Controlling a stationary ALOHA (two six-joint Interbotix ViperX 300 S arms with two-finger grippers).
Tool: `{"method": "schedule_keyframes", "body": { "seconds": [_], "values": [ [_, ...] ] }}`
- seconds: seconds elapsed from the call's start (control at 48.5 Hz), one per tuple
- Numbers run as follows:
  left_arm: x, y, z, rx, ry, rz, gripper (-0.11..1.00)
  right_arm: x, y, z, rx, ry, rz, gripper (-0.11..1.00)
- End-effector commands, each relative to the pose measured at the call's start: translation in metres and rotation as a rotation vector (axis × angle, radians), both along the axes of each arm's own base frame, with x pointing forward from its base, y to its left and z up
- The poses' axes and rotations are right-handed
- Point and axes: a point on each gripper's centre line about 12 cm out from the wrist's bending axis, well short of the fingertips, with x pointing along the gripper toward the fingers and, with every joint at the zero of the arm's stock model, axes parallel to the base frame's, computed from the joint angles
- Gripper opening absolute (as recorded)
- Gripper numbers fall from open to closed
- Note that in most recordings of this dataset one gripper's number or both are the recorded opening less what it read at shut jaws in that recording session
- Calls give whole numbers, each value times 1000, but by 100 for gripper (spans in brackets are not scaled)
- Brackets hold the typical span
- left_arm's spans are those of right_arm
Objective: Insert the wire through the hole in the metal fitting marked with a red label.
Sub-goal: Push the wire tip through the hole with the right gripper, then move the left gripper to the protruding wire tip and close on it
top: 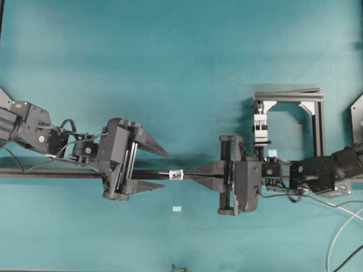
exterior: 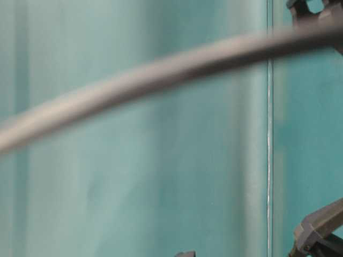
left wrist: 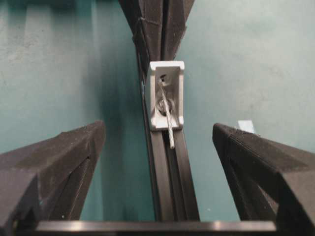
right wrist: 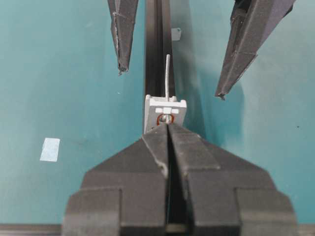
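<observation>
The metal fitting [top: 177,174] is a tiny silvery bracket on a black rail [top: 57,173]. A red ring marks its hole [right wrist: 167,119]. The thin grey wire [left wrist: 167,118] passes through the hole, and its free end sticks out a short way over the rail on the left gripper's side [right wrist: 168,73]. My right gripper [right wrist: 168,126] is shut on the wire, its tips right against the fitting [right wrist: 166,109]. My left gripper [left wrist: 158,128] is open, one finger either side of the rail, just short of the wire's end and touching nothing.
A white clamp block [top: 261,126] in a black frame [top: 317,122] stands behind the right arm. Pale tape squares [top: 176,209] [top: 272,153] lie on the teal table. Cables [top: 346,226] trail at the lower right. A blurred dark cable [exterior: 161,69] crosses the table-level view.
</observation>
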Motion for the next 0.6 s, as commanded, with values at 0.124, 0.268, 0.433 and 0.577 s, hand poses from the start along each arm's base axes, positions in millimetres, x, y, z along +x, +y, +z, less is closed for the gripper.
{"method": "schedule_keyframes", "body": {
  "seconds": [0.124, 0.268, 0.433, 0.577],
  "values": [
    [6, -2, 13, -18, -42, 1, 45, 3, -1, 17, 14, -44, -3, -1],
    [6, -4, 16, -19, -49, -7, 24, 3, -1, 17, 14, -44, -3, -1],
    [5, -7, 22, -23, -63, -16, 18, 3, -1, 17, 15, -44, -4, -1],
    [5, -8, 22, -28, -60, -19, 17, 3, -1, 17, 14, -44, -3, -1]
  ]
}}
